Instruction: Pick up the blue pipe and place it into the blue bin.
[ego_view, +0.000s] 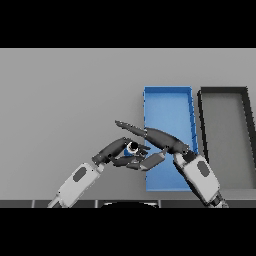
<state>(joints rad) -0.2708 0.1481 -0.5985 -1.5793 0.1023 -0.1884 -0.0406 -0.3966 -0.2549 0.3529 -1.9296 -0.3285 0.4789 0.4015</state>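
The blue pipe (129, 151) is short, and its round open end faces up. It sits just left of the blue bin (168, 101), off the bin's lower left edge. My left hand (113, 150) comes in from the lower left, with its fingers and thumb curled round the pipe. My right hand (162, 140) reaches leftward across the bin's near part. Its fingers are straight, one stretching out past the pipe's far side, and its thumb lies below, close to the pipe. Most of the pipe's body is hidden by the two hands.
A dark grey bin (224, 92) stands directly to the right of the blue bin, their long sides nearly touching. The grey table (65, 95) stretches away to the left and far side.
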